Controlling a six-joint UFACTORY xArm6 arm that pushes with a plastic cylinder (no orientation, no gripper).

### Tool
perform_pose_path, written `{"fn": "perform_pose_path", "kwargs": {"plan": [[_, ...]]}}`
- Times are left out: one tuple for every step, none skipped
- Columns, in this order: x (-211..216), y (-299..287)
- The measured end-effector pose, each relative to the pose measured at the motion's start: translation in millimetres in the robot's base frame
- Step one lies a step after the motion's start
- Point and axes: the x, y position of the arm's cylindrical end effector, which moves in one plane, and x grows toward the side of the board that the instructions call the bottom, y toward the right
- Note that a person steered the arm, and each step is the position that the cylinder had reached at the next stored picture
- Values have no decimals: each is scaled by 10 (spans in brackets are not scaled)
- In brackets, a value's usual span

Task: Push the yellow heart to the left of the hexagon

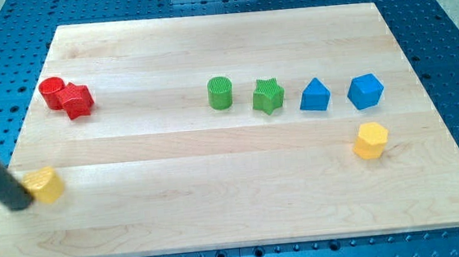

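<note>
Yellow heart [47, 185] lies near the view's lower left corner of the wooden worktop [236, 210]; which way it points and its long axis cannot be made out. My tip [23, 202] touches the heart's left side. End effector is a bare rod: nothing to open or clench, holding nothing. Rod slants up and out past the view's left edge. Yellow hexagon [371, 140] sits well apart, at the view's right. Farther back, a row: green cylinder [220, 92], green star [268, 96], two blue blocks [315, 95] [365, 91]. Far left: red cylinder [52, 91] touching red star [76, 99].
</note>
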Motion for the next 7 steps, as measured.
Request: {"fn": "perform_pose_path", "kwargs": {"plan": [[-71,1183],[-71,1754],[-71,1296],[-192,987],[-532,1517],[-466,2365],[-351,2970]]}}
